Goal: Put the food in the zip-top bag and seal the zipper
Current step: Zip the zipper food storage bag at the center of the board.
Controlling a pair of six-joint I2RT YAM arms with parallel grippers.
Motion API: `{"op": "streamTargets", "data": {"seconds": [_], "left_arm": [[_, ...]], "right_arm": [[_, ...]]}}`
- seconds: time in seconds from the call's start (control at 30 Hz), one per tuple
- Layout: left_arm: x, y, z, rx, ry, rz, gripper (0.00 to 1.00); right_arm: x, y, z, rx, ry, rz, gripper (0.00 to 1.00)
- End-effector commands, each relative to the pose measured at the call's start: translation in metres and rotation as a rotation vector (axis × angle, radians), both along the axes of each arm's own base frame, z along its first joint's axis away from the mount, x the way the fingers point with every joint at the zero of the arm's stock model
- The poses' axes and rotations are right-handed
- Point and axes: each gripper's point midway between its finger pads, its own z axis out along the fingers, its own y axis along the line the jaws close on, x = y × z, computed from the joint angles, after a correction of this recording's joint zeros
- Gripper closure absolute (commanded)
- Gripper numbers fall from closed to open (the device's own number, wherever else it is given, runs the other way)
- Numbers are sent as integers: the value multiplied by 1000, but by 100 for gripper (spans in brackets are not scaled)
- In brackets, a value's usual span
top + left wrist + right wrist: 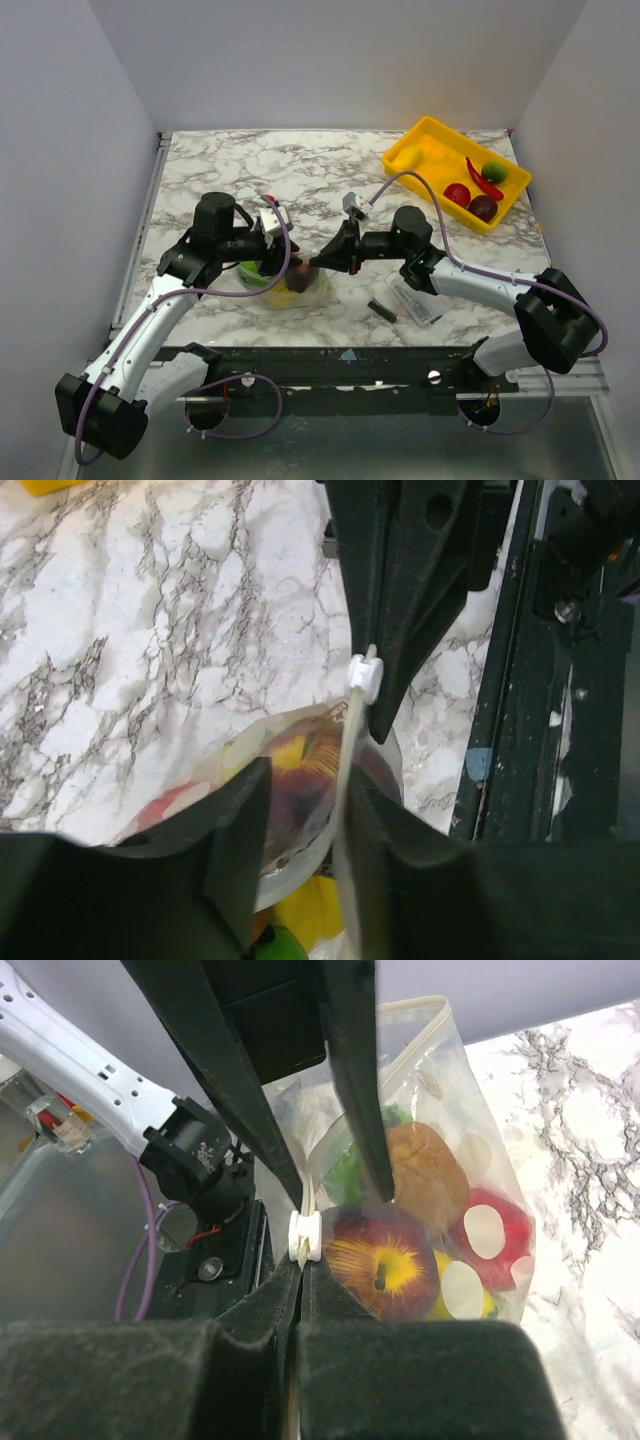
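The clear zip-top bag [292,287] stands on the marble between both arms. It holds a red-yellow apple [385,1265], a brown kiwi [425,1170], a red white-spotted piece [490,1235], and green and yellow pieces. My right gripper [303,1265] is shut on the zipper strip, right beside the white slider [305,1237]. It also shows in the top view [318,262]. My left gripper [300,810] is open. Its fingers straddle the bag's top, and the zipper [347,765] lies against one finger. It also shows in the top view [270,266]. More food lies in the tray: a red chili [483,180], a green ball [494,171], a red piece [457,194] and a dark purple piece [483,207].
The yellow tray [430,135] sits at the back right corner. A small black ridged piece [381,309] and a flat clear packet [413,300] lie near the table's front edge, under the right arm. White walls close in the table on three sides.
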Motion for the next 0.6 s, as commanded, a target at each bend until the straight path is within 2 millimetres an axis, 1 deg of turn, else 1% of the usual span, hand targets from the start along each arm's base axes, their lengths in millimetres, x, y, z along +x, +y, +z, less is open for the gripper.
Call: {"op": "streamTargets", "data": {"seconds": [0.0,0.07,0.1,0.13,0.17,0.2,0.23,0.27,0.37,0.4,0.43,0.53,0.57], "left_arm": [[-6,5,-4,29,-52,-13,78],[-7,4,1,17,-71,-22,93],[-7,4,3,11,-77,-26,97],[-8,3,5,5,-82,-32,100],[-9,2,7,-2,-87,-39,100],[-8,1,9,-10,-92,-39,100],[-9,0,10,-19,-96,-41,100],[-9,0,10,-22,-98,-43,100],[-10,-1,8,-28,-95,-48,100],[-10,-1,7,-29,-90,-50,100],[-10,-2,6,-30,-84,-52,100],[-11,-3,9,-32,-75,-66,100],[-11,-4,10,-36,-79,-71,100]], "right_arm": [[-3,-3,13,15,-45,16,100],[0,-3,11,-13,-26,3,100],[3,-2,12,-31,-17,-6,100],[5,-2,9,-66,12,-13,95],[8,-2,11,-89,28,-23,82],[9,-2,9,-125,69,-39,66],[11,-2,15,-138,102,-59,60],[14,-3,16,-167,147,-80,56],[15,-7,18,-250,228,-118,47],[15,-10,17,-283,251,-132,45],[16,-13,16,-314,259,-145,45],[22,-16,22,-361,237,-167,45],[24,-16,23,-382,238,-174,47]]}}
